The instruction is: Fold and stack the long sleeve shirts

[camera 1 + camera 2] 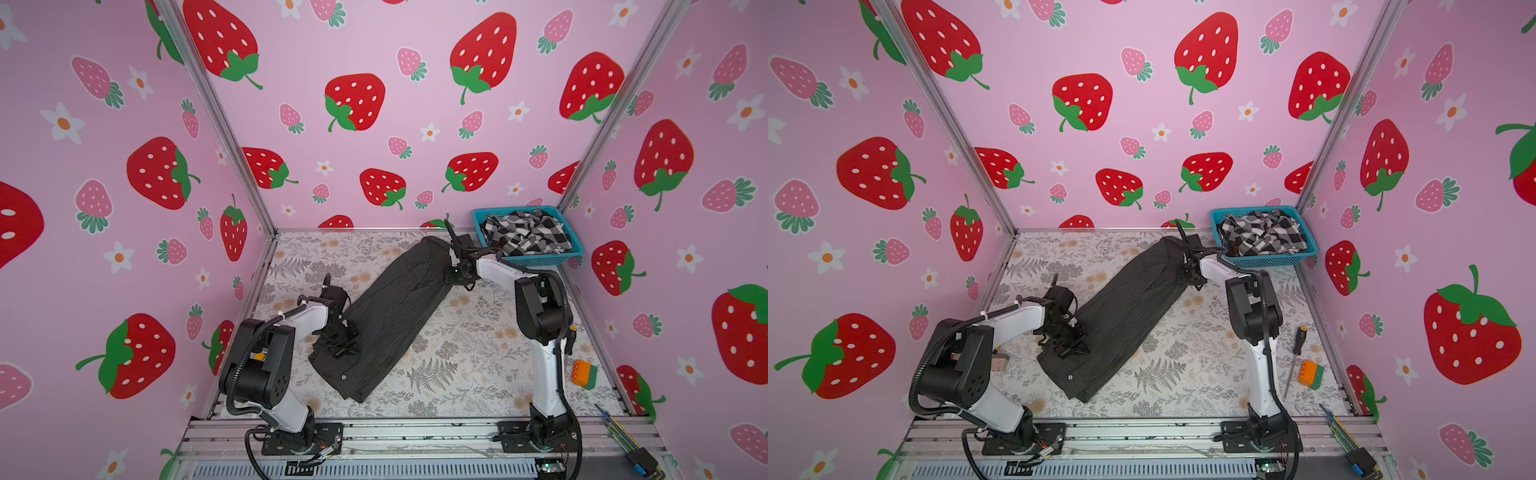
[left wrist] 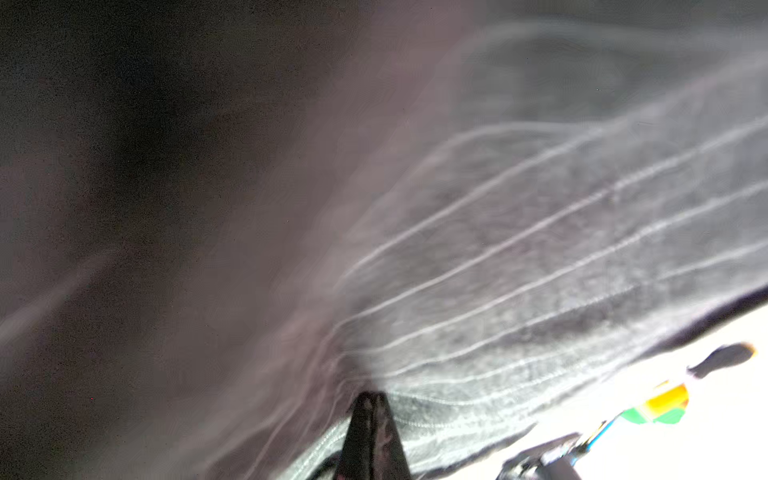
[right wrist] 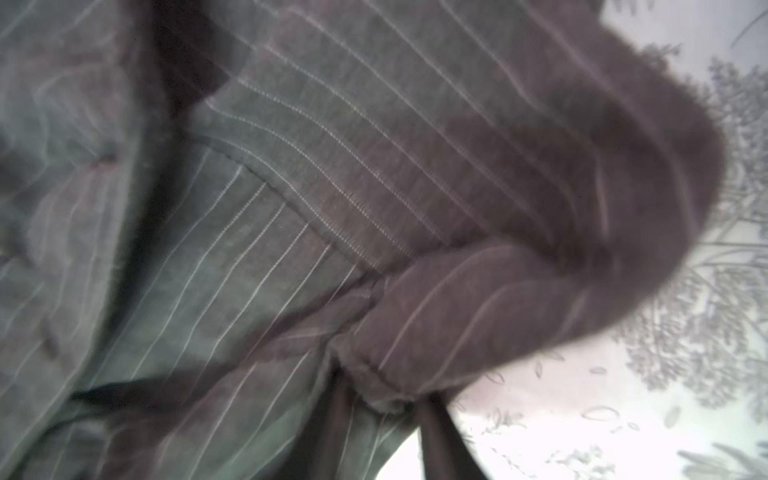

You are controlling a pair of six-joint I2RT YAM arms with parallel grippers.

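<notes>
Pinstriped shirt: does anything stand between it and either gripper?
Nothing visible does. The left gripper is pinched on the pinstriped shirt at its near end; the right gripper has the far-end fold between its fingers.

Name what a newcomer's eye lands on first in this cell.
The pink strawberry-print walls dominate, rising on three sides of the floral table. Next, the dark pinstriped shirt lies as a long diagonal strip mid-table, left gripper at its near end, right gripper at its far end. Then the blue basket in the back right corner, holding a crumpled checked shirt.
</notes>
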